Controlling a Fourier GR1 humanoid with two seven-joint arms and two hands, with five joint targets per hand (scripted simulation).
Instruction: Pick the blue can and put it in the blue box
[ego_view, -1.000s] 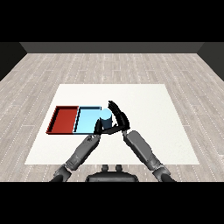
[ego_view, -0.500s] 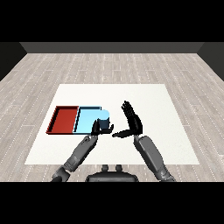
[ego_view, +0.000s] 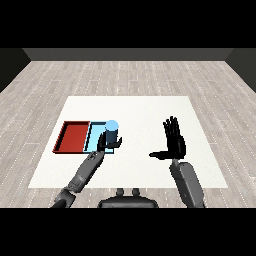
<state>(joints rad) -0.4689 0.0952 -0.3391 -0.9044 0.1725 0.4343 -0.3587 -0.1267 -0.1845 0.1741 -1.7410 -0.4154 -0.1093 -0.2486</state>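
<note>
Head view, the only one.

White table (ego_view: 150, 165) with a red tray (ego_view: 72, 137) and a blue tray (ego_view: 95, 136) side by side at the left, touching along one edge. Blue can (ego_view: 112, 132) upright at the right-hand end of the blue tray; whether its base rests inside the tray or hangs just above the rim, cannot tell from this angle. Not lying flat, not tipped.

Left hand (ego_view: 106, 144) right at the can's near side, dark fingers curled round its lower half, the forearm coming up from the lower left. Probably gripped low so as to leave the top free and keep the can vertical for setting down.

Right hand (ego_view: 175, 142) well apart from the can and both trays, raised over bare table, fingers straight and spread, thumb out to the side, holding nothing. Most likely parked there to keep out of the left arm's way.

Judgement: placement near its end; release into the blue tray not yet done.
</note>
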